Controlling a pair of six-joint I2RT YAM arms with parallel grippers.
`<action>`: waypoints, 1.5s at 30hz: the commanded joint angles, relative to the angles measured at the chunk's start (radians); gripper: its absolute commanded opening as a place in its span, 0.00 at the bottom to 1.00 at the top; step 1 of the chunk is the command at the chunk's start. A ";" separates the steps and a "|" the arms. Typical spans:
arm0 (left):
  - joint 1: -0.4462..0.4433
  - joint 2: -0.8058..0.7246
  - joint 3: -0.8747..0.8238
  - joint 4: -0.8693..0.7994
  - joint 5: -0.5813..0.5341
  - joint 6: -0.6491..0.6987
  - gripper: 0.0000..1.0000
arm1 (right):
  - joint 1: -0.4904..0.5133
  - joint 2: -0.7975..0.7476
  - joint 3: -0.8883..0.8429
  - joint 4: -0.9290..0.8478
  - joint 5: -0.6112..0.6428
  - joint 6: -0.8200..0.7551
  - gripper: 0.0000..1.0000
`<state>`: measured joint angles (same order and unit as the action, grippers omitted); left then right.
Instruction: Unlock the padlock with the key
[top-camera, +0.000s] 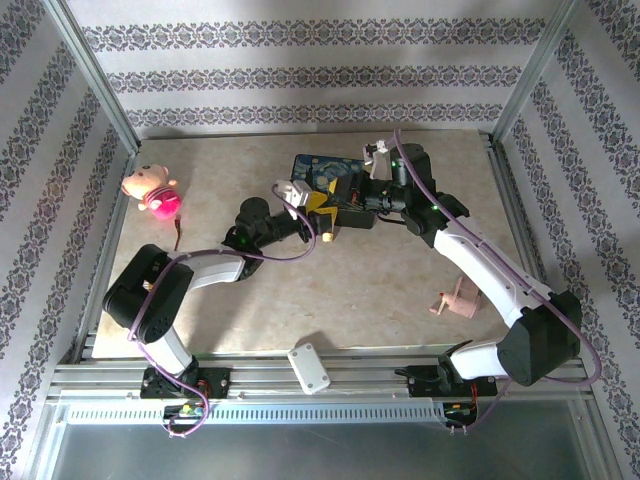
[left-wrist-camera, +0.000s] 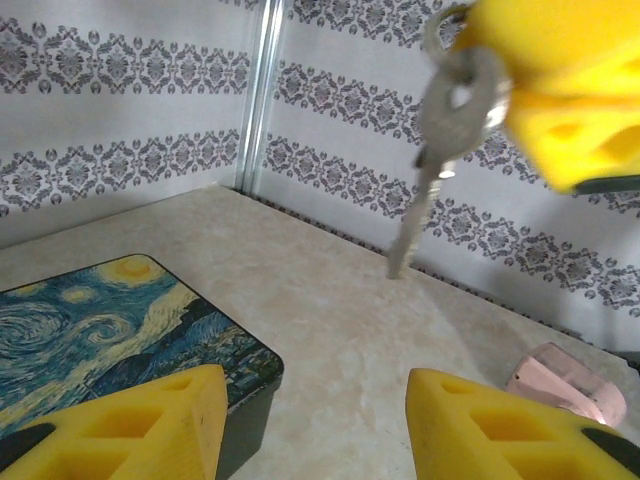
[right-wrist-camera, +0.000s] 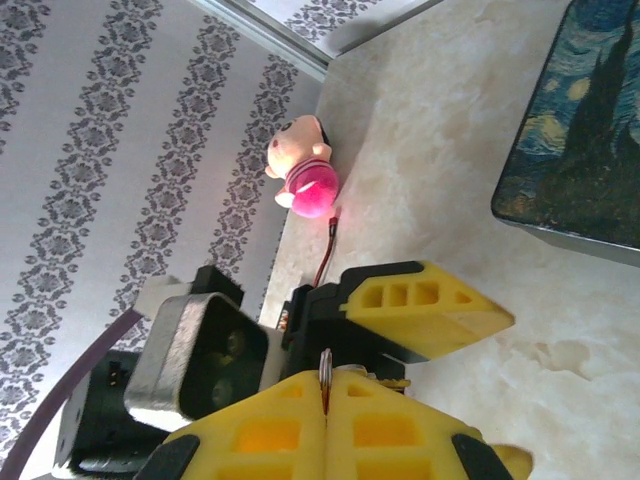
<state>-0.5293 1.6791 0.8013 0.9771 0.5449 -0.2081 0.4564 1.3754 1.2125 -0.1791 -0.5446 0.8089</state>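
Workspace seen from three views at one instant. We find the right gripper (top-camera: 338, 203) over the near edge of the dark blue painted tin (top-camera: 322, 170), which lies by the middle of the far edge of the table (top-camera: 300, 310). In the right wrist view its yellow fingers (right-wrist-camera: 270, 430) are pressed flat together with no gap. A thin metal ring (right-wrist-camera: 325, 362) is pinched in the seam between them.

In the left wrist view the silvery key (left-wrist-camera: 440, 130) hangs from those same fingers (left-wrist-camera: 560, 90). Its blade slants downward, off to one side of the tin (left-wrist-camera: 100, 320).

The left gripper (top-camera: 312, 207) sits just beside the right one, on the side toward the table's left edge. Its own camera shows the two yellow fingers (left-wrist-camera: 150, 420) spread wide apart, with bare table between them and nothing held. From the right wrist we see one of its fingers (right-wrist-camera: 425, 300) just beyond the closed pair.

A small tan object (top-camera: 327, 238) lies just nearer to us than the tin's near edge. It is too small for us to tell whether it is the padlock.

A pink toy (top-camera: 152, 192) lies by the left edge, toward the far-left corner. A pale pink object (top-camera: 455, 300) rests near the right edge, well apart from the tin.
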 joint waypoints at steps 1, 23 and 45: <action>-0.011 0.005 0.035 0.083 -0.032 0.011 0.50 | 0.010 0.002 -0.005 0.033 -0.040 0.011 0.00; -0.011 -0.073 0.036 0.075 -0.041 0.071 0.39 | 0.013 0.039 0.016 0.023 -0.060 0.001 0.00; -0.008 -0.174 0.041 -0.230 -0.020 0.277 0.00 | 0.010 0.027 0.048 -0.074 -0.040 -0.091 0.01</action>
<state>-0.5350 1.5703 0.8288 0.8803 0.4992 -0.0399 0.4629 1.4147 1.2205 -0.1825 -0.5907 0.7841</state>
